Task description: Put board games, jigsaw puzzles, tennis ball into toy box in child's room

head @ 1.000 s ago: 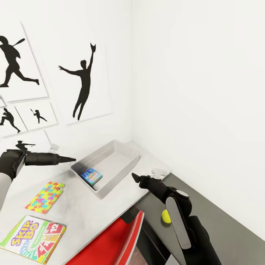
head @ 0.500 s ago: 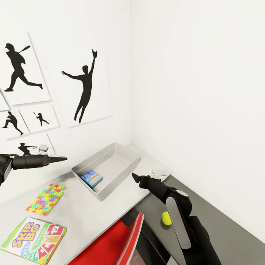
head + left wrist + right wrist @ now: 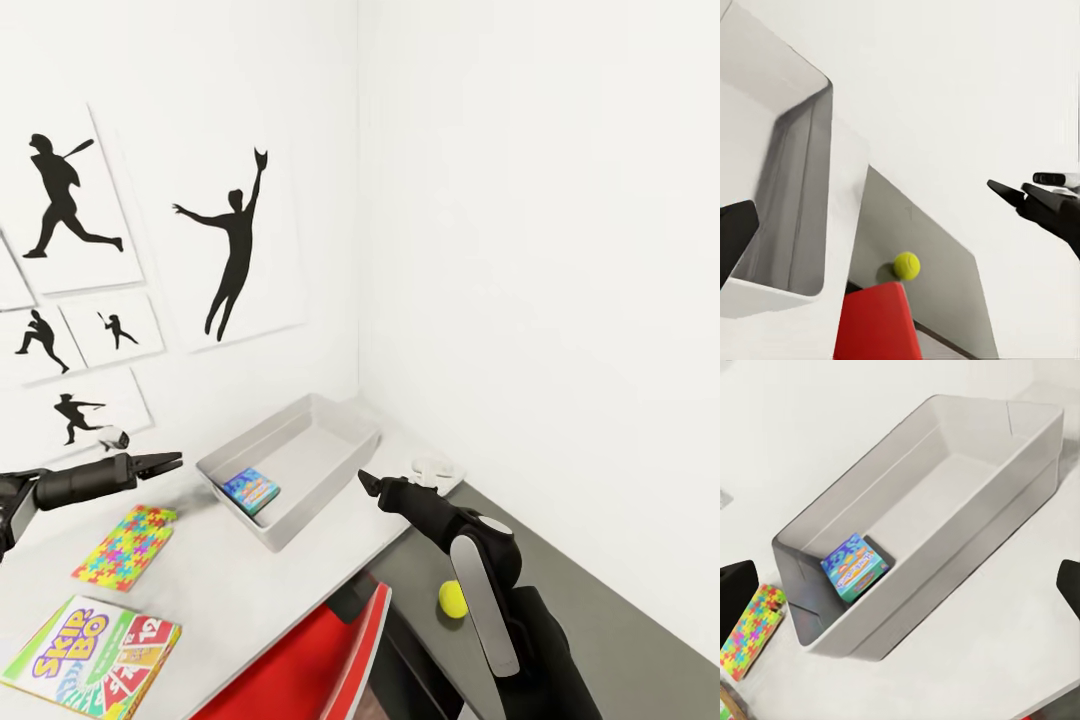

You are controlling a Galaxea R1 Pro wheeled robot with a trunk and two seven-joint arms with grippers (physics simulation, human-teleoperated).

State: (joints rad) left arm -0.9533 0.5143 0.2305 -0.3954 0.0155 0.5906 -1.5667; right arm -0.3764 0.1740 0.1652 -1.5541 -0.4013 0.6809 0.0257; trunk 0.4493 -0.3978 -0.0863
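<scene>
Head view: left gripper point(image 3: 170, 462) looks open above the jigsaw puzzle point(image 3: 124, 547), probably thin, light and stiff, best pinched at an edge; right gripper point(image 3: 368, 481) spread, empty.

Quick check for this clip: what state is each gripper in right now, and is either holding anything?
Left gripper: open; its fingers are spread apart, nothing visibly held.
Right gripper: open, holding nothing; its fingers frame the toy box in the right wrist view.

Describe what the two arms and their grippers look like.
Both arms are matte black with rounded, segmented housings. The right arm carries a long light-grey panel and a grey joint cap. The left gripper and right gripper end in slim, tapered black fingers. No cables or markings show.
</scene>
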